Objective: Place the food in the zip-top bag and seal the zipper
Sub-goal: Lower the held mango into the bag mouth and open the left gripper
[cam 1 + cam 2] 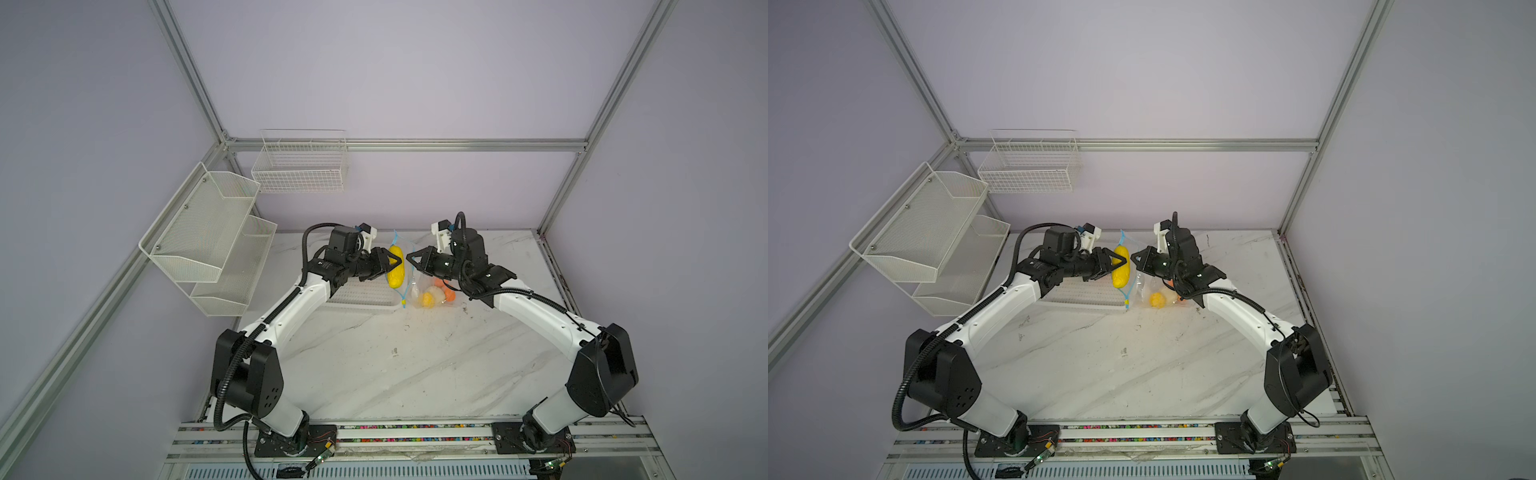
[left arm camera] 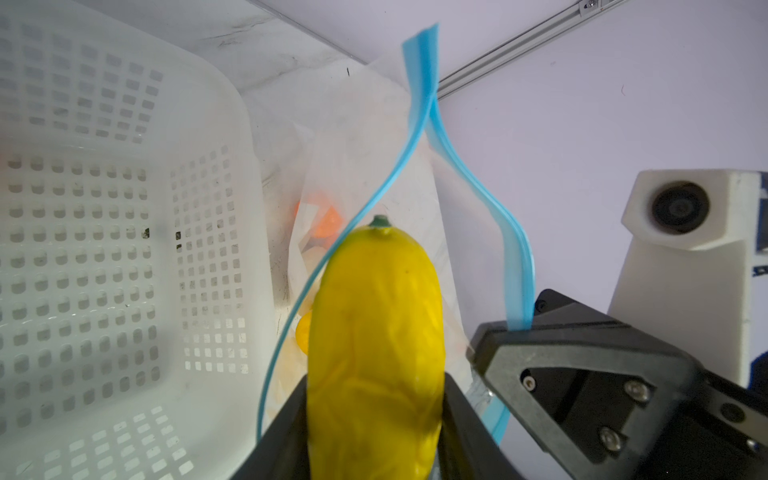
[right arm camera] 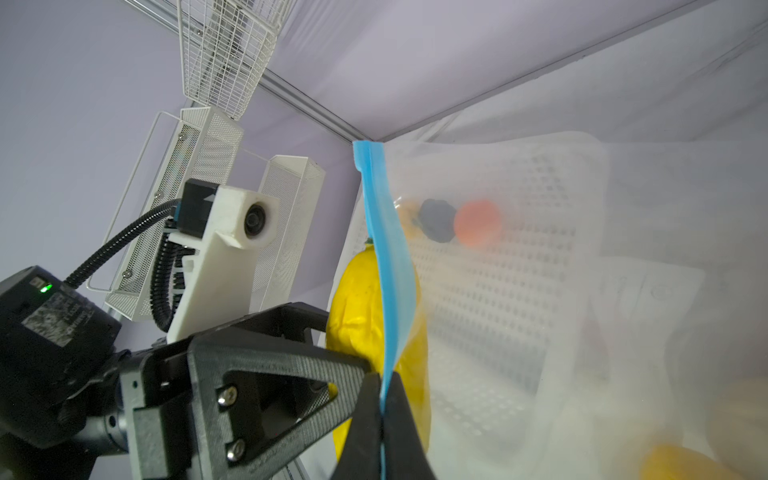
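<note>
Left wrist view: the left tool (image 2: 376,382) grips the long yellow food (image 2: 376,311), apparently at the open mouth of the zip-top bag (image 2: 365,145); the right tool (image 3: 380,386) is clamped on the blue zipper (image 3: 384,249).

bright soft diffuse light, no hard shadows, faint shade on the table (image 1: 415,374), top views slightly soft, frame rails (image 1: 189,70) bowed toward edges, wrist views wide-angle, food (image 3: 478,224) hazy behind the zip-top bag (image 3: 648,216), white basket (image 2: 104,249) washed out

The food (image 3: 478,223) inside looks blurred
</note>
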You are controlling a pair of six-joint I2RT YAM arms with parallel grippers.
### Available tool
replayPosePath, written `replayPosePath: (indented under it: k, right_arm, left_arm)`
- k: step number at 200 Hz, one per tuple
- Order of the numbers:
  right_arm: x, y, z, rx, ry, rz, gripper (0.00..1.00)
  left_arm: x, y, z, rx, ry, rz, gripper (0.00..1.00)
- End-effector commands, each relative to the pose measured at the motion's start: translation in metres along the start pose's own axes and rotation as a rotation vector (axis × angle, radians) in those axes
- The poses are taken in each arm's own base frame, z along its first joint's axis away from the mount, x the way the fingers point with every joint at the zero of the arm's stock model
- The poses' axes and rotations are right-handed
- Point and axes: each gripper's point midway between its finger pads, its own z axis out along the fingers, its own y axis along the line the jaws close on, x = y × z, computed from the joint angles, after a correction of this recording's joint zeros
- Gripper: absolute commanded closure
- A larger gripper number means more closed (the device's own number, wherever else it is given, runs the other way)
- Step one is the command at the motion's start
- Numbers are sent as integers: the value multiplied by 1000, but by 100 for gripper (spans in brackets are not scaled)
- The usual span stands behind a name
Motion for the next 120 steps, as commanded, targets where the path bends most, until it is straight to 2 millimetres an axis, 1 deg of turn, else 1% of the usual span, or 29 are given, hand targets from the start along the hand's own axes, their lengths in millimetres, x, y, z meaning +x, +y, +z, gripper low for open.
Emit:
replayPosePath:
  k: [1,61,81,120]
  right_arm:
    - [-8,11,-4,-23,-23,2,100]
    - [-8,11,-3,-27,-22,2,100]
    - [-8,11,-3,-27,-21,4,100]
    - [-8,11,-2,-27,-21,4,100]
  left_arm:
    - [3,7,5,0,-10,-22,56]
    - [0,3,5,25,-19,-68,56]
    - [0,2,6,32,-24,-85,54]
    - [6,0,13,34,-5,-87,51]
